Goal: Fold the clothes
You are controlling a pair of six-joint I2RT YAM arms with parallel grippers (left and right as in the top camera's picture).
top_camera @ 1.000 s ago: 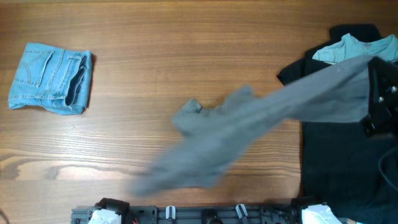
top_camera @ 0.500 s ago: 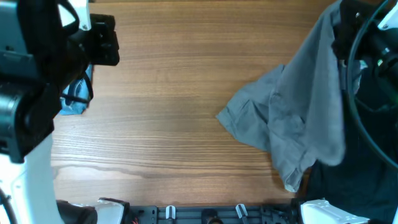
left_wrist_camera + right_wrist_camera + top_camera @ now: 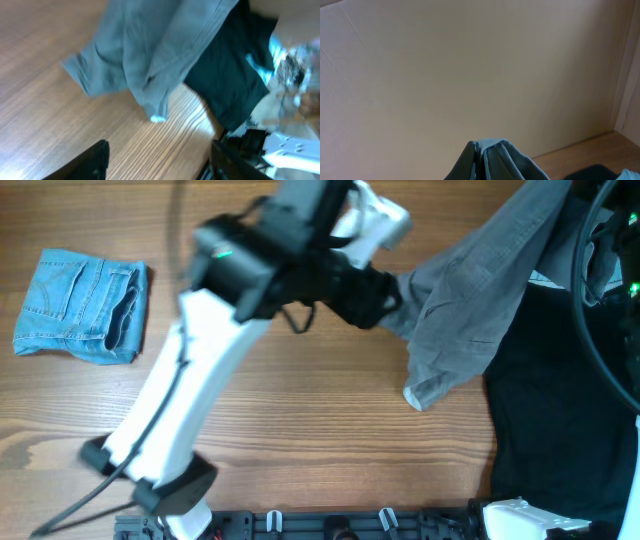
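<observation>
The grey pants (image 3: 480,290) hang in the air from the top right, and their lower hem (image 3: 425,392) dangles just over the wood. My right gripper (image 3: 562,202) is shut on their top edge and mostly hidden by the cloth. In the right wrist view a pinched bunch of the grey pants (image 3: 492,160) rises from the bottom edge. My left gripper (image 3: 392,298) reaches in from the left, right beside the hanging cloth. In the left wrist view the left gripper (image 3: 160,165) stands open, with bare wood between its fingers (image 3: 92,160) and the pants (image 3: 150,55) ahead of them.
Folded light-blue denim shorts (image 3: 82,305) lie at the far left. A black garment (image 3: 550,430) covers the table's right side, with a pale-blue shirt (image 3: 545,278) peeking out behind the pants. The left arm (image 3: 190,400) crosses the table from the front left. Mounts line the front edge.
The left arm has swung from the far left to the table's middle, and its gripper has opened. The right gripper has kept the pants up in the air.
</observation>
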